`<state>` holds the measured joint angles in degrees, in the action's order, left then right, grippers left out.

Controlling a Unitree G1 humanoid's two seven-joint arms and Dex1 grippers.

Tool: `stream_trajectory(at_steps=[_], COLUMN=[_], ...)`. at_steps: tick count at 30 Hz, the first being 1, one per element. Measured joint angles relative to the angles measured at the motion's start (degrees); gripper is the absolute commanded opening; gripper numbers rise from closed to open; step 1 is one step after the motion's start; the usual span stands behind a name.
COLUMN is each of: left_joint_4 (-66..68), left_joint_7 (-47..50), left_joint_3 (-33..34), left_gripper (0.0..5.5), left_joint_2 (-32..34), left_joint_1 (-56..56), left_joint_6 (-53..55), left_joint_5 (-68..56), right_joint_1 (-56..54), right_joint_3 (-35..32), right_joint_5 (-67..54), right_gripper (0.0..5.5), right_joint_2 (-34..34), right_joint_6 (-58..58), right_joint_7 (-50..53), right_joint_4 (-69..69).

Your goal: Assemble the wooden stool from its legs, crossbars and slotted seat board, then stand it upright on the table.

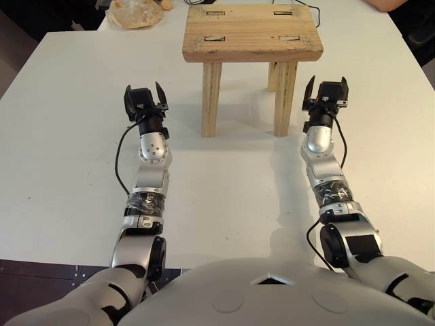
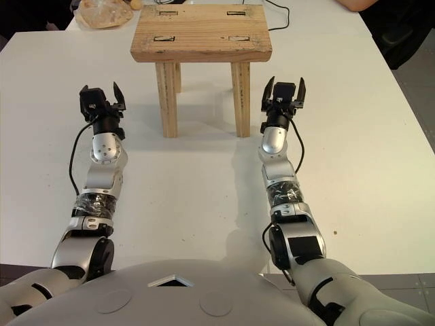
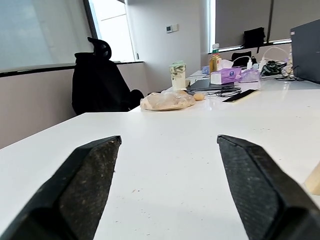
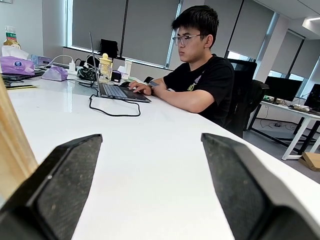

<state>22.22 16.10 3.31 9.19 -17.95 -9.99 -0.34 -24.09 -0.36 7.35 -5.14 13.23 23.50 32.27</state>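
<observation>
Wooden stool (image 1: 252,32) stood upright, assembled, at 12 o'clock on white surface (image 1: 61,115). Left arm (image 1: 152,163) lay stretched forward at 8 o'clock of stool, left jaws released, empty. Right arm (image 1: 321,153) stretched forward at 4 o'clock, right jaws spread, just beside front leg (image 1: 285,98).

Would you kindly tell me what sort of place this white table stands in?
Probably an open-plan office: a black swivel chair stands beside the table, a laptop sits on it, and another desk with a monitor stands further off.
</observation>
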Motion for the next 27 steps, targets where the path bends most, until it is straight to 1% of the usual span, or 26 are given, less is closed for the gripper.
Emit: stream_trajectory(at_steps=[5, 10, 14, 18, 21, 23, 27], left_joint_4=[-1.4, -8.7, -14.7, -20.4, -21.2, -21.0, -19.9], left_joint_7=[-0.7, -1.2, 0.8, 1.4, 1.4, 2.7, 6.3], left_joint_3=[1.3, 3.0, 5.9, 6.5, 8.2, 10.7, 12.9], left_gripper=[3.55, 3.55, 3.55, 3.55, 3.55, 3.55, 3.55], left_joint_2=[0.1, 0.1, -0.3, -0.8, -1.0, -1.7, -3.2], left_joint_1=[-0.5, 1.7, 2.2, 5.9, 6.2, 4.6, 0.8], left_joint_6=[0.8, 4.9, 11.9, 17.9, 19.7, 21.2, 22.5], left_joint_5=[0.4, 0.5, 0.6, 1.8, 1.2, -0.2, -0.7], right_joint_1=[0.9, 2.5, 3.8, 4.5, 4.4, 3.7, 0.9], right_joint_3=[0.1, 0.2, -0.2, 0.0, 0.0, 0.0, 0.1], right_joint_5=[1.6, 2.1, 2.6, 3.3, 4.0, 4.0, 4.1], right_gripper=[3.63, 3.63, 3.63, 3.63, 3.63, 3.63, 3.63], right_joint_2=[1.2, 2.5, 2.9, 3.5, 4.0, 4.6, 4.1], right_joint_6=[-0.3, -2.9, -5.1, -7.6, -7.6, -7.7, -6.8], right_joint_7=[0.7, 0.3, 1.1, 1.5, 1.8, 1.9, 0.8], right_joint_4=[-1.5, -5.8, -7.3, -8.4, -8.1, -7.0, -3.9])
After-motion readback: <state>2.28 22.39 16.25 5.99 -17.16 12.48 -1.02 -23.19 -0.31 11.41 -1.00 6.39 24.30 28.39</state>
